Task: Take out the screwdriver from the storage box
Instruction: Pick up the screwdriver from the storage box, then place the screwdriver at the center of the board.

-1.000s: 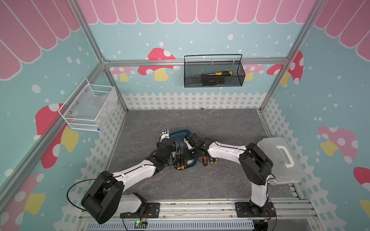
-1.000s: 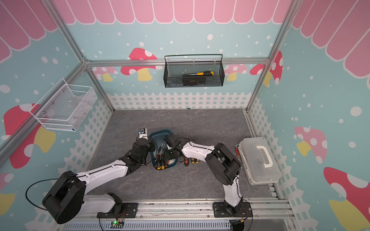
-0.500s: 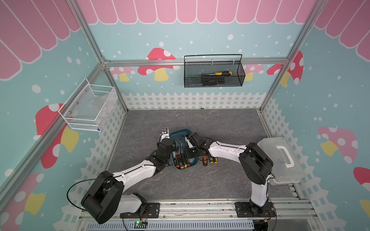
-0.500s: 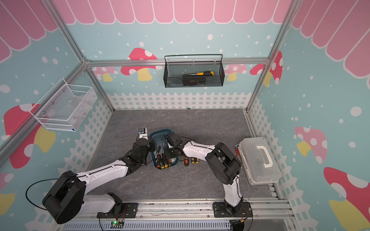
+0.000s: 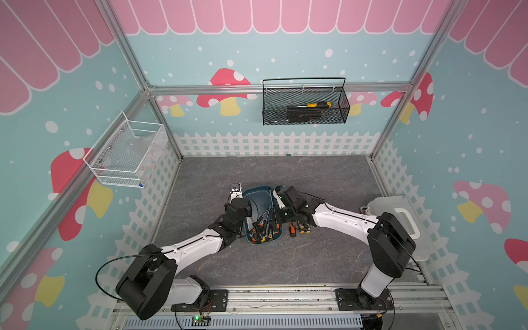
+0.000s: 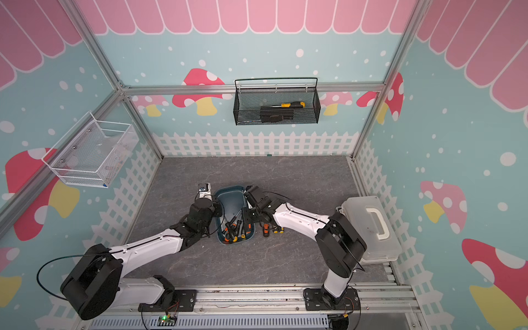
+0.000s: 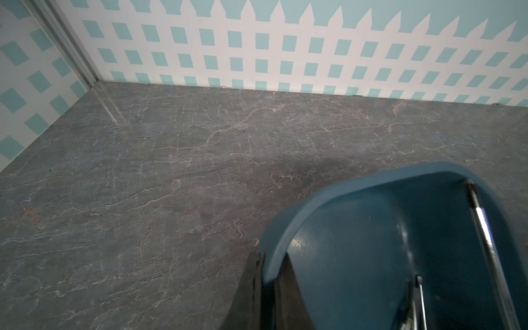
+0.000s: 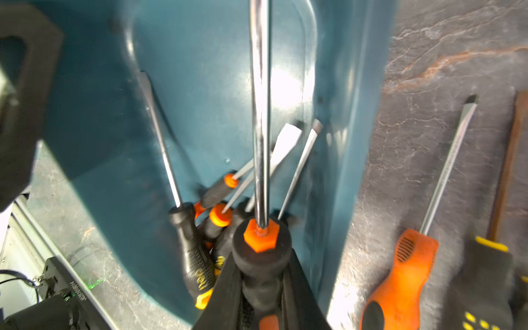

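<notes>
Rearward of storage box (image 5: 257,198), open floor (image 5: 285,171)

Your tally, kind by kind

You have one storage box (image 5: 258,198) holding one large screwdriver (image 8: 261,257) and at least four smaller screwdrivers (image 8: 188,228), handles piled too tightly for you to count more surely. Three more lie on the table (image 5: 285,263): one orange-handled screwdriver (image 8: 400,271) and two black-and-yellow screwdrivers (image 8: 485,274). One black wire basket (image 5: 271,118) holds one yellow-handled screwdriver (image 5: 317,105) beside a dark bundle (image 5: 303,116) you cannot count from here. Add one white wire basket (image 5: 125,160), one translucent white case (image 5: 400,223), and your two arms, the left arm (image 5: 194,248) and the right arm (image 5: 343,220).
</notes>
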